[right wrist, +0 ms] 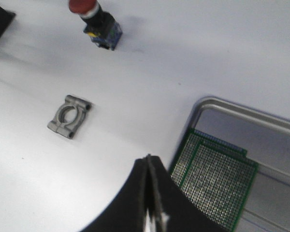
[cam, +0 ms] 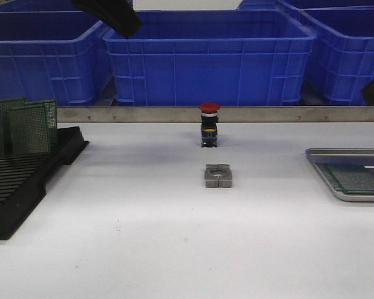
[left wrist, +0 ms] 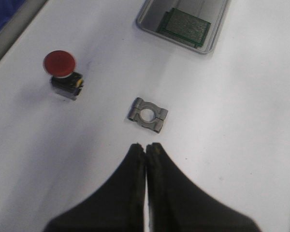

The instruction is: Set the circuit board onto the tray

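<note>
The left gripper (left wrist: 145,147) has its black fingers (left wrist: 130,169) pressed together, tip to tip, with nothing between them; it hangs above bare table (left wrist: 241,145), near a small grey metal clamp block (left wrist: 147,115) with a round hole through its middle. The right gripper (right wrist: 148,159) is likewise closed and empty, its fingers (right wrist: 159,193) meeting in a thin seam above the table just beside the near corner of the tray (right wrist: 241,113).

In the right wrist view, a green perforated circuit board (right wrist: 215,186) lies flat on the floor of the silver-grey tray, close to that rounded corner; a second board edge with a blue strip (right wrist: 217,141) shows from under it, so two boards seem to be stacked there. In the front view the tray (cam: 346,196) sits at the table's right edge, partly cut off, with the board (cam: 356,179) inside its raised rim.

The clamp block (cam: 218,175) lies at the middle of the table, and behind it stands a red mushroom-head push button (cam: 209,124) with a black and yellow body. At the left, a black slotted rack (cam: 25,180) holds several more green boards (cam: 28,128) standing upright in its slots. Behind a metal rail (cam: 268,114) along the table's back edge stand large blue plastic bins (cam: 209,62).
</note>
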Tool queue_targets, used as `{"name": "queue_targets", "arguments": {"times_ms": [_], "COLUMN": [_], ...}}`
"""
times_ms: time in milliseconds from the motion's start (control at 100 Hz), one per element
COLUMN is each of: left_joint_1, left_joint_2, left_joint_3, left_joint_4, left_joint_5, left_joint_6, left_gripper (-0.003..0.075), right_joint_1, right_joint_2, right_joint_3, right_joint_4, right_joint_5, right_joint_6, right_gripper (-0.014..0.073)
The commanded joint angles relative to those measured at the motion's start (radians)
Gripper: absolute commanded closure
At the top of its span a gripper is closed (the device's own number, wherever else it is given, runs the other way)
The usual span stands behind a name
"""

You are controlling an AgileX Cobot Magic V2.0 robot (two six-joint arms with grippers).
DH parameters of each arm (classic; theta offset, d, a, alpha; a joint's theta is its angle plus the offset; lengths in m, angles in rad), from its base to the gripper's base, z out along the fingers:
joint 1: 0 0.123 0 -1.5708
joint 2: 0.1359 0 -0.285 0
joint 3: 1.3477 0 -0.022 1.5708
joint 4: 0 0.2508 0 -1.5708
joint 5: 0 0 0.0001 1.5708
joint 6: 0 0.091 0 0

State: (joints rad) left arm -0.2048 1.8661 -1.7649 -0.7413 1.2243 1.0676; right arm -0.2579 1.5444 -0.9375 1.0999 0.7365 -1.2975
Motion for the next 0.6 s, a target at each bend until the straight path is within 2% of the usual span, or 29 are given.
{"name": "queue_targets", "arguments": {"times_ms": [0,140,280,470,590], "left_joint_1": [0.032,0.088,0.123,0.127,0.123], "left_joint_2": [-0.099,-0.190,-0.326,-0.569,-0.729], "left_joint_3": [-0.024,0.022,0.142,0.401,0.571], "left_joint_4": [-0.054,-0.015,-0.011,-0.005,-0.011], "left_joint_5": [0.040,-0.049,-0.185,-0.500,-0.650], "left_joint_6": [-0.026,-0.101,-0.138,-0.183,-0.195], "left_gripper": [0.0741,0.0741,0.0741,0.0741,0.0741], "right_joint_1": [0.015,0.089,0.201,0.349,0.432], "right_joint_2": [-0.103,-0.206,-0.305,-0.444,-0.539], "right_joint_3": [-0.018,-0.017,0.004,0.109,0.203], "right_joint_4": [0.031,0.031,0.043,0.099,0.121], "right_joint_5": [0.006,-0.077,-0.178,-0.308,-0.432], "right_joint_6": [-0.004,-0.004,-0.004,-0.014,-0.030], "right_gripper": [0.0706,0.0706,0.0706,0.0706,0.0706]}}
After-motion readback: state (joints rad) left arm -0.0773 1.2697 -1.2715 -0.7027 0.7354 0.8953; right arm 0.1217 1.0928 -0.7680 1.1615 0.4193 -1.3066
